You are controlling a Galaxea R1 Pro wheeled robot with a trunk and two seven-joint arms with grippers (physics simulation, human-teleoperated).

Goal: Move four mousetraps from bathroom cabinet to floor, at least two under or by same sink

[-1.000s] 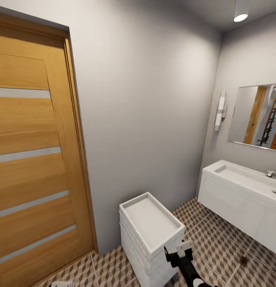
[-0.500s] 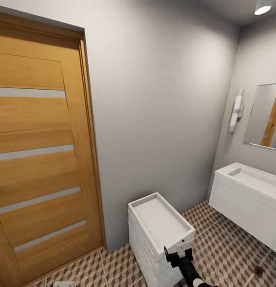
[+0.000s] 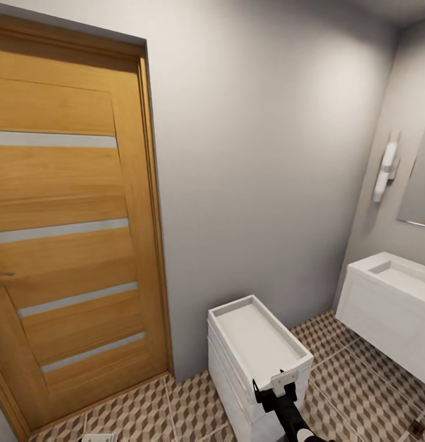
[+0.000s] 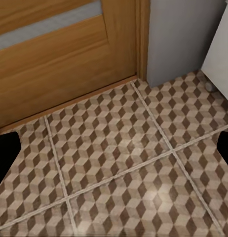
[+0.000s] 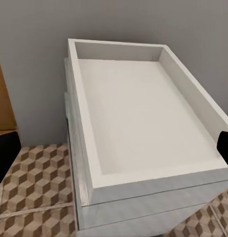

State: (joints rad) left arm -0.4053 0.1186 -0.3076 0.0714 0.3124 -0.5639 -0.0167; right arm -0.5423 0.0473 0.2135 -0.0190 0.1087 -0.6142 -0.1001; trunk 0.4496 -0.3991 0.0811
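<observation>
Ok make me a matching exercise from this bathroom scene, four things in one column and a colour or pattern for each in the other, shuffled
Things:
1. slatted wooden door
2. low stacked drawer unit with a tray top
3. tiled floor
4. bare wall behind the drawer unit

Colours or patterns:
A. brown, beige and white cube print
B. pale grey
C. orange-brown with pale horizontal strips
D. white

Pairs: 1-C, 2-D, 3-A, 4-B

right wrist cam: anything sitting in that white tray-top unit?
No. The recessed top of the white tray-top unit is bare white from wall to wall, with nothing lying in it.
</observation>
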